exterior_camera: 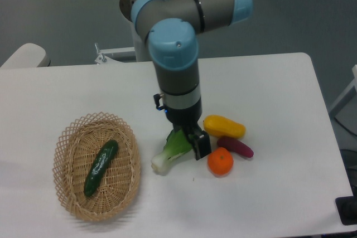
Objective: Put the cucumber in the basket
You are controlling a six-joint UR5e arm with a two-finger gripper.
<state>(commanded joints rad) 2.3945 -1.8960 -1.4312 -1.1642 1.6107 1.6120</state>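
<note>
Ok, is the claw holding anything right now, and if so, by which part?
Nothing is held. The cucumber lies free in the basket, well apart from the claw, which hangs over the bok choy with nothing between its fingers.

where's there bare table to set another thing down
Free: the right side of the table, past the yellow vegetable; the front strip below the orange; and the back left, behind the basket. Crowded: the middle, where the pincer hangs over the bok choy, with the purple vegetable close by. The cucumber lies in the basket.
</note>
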